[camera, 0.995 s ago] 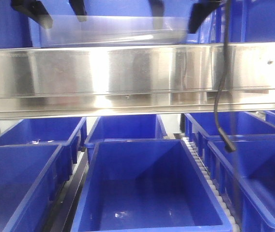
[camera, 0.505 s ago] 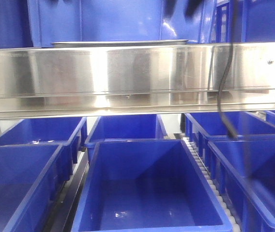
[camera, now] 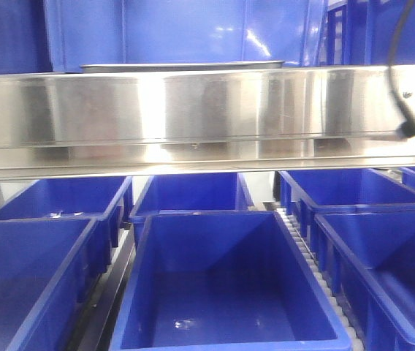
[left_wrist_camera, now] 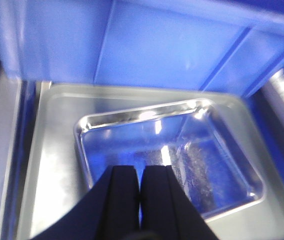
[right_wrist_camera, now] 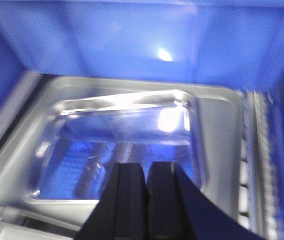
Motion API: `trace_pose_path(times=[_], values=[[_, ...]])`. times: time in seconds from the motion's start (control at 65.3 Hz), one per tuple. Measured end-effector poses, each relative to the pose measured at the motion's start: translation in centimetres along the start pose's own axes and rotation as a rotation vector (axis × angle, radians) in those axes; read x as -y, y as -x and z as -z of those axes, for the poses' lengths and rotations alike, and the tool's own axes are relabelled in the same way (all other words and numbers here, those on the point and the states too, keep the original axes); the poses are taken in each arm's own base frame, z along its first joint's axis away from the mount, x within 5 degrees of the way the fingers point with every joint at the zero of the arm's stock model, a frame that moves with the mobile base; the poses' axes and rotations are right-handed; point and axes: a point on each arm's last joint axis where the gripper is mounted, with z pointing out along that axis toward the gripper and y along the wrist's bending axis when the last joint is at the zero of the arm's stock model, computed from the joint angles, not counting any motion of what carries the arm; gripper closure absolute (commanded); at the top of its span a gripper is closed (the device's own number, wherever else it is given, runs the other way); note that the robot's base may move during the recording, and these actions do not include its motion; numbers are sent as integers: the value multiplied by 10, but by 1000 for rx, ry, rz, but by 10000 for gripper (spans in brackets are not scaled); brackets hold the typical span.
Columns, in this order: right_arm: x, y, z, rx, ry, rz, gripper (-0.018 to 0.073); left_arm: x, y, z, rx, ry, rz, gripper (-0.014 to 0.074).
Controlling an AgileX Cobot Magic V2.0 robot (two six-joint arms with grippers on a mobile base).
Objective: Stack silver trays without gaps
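Note:
The silver trays lie on the upper shelf; in the front view only a thin flat rim (camera: 182, 66) shows above the steel rail. From the left wrist view I look down into the top tray (left_wrist_camera: 52, 150), with its shiny basin reflecting blue. My left gripper (left_wrist_camera: 140, 172) hovers above it, shut on nothing. The right wrist view shows the same tray (right_wrist_camera: 217, 125) from the other side. My right gripper (right_wrist_camera: 147, 170) is above it, also shut and empty. How many trays lie under the top one is hidden.
A long brushed-steel shelf rail (camera: 207, 110) crosses the front view. Blue bins (camera: 222, 285) stand in rows below it and another blue bin wall (camera: 185, 29) rises behind the tray. A black cable (camera: 401, 110) hangs at the right. A roller track (right_wrist_camera: 247, 170) runs beside the tray.
A second ago both grippers held a tray above the shelf. It now rests flat behind the rail, the grippers have lifted out of the front view, and the cable has swung right.

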Motion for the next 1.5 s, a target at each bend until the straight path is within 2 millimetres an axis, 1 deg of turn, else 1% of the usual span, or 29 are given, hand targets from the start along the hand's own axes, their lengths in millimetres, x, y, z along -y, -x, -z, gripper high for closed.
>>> trace_pose_path(times=[0.107,0.168,0.214,0.291,0.383,0.459,0.49,0.612,0.643,0.704,0.781,0.857,0.98,1.163,1.317,1.5], values=[[1,-14,5,44,35,16,637,-7,-17,14,62,-36,-3,592],[2,-26,9,72,60,27,637,-11,-29,17,85,-51,-10,592],[3,-32,13,107,82,32,637,-13,-35,23,122,-69,-27,592],[8,-44,20,154,108,37,637,-19,-51,30,160,-94,-59,592],[16,-65,27,190,133,44,637,-26,-70,36,196,-116,-86,592],[21,-81,32,229,153,52,637,-32,-85,46,233,-133,-93,592],[25,-90,34,238,159,58,637,-35,-92,49,245,-139,-96,592],[35,-118,42,272,175,95,637,-46,-119,62,286,-160,-99,592],[38,-126,44,275,176,102,637,-48,-124,68,316,-172,-100,592],[45,-142,49,280,178,111,637,-55,-141,79,378,-193,-112,592],[52,-159,58,297,183,119,637,-63,-160,87,432,-208,-137,592],[58,-171,69,337,195,124,637,-70,-177,96,485,-223,-154,592],[63,-178,88,409,215,128,637,-79,-197,112,549,-238,-162,592],[67,-179,113,502,240,120,637,-83,-203,134,646,-264,-161,592],[67,-178,118,535,252,118,637,-85,-204,143,687,-275,-158,592],[67,-177,119,549,258,120,637,-85,-204,143,689,-276,-158,592]])
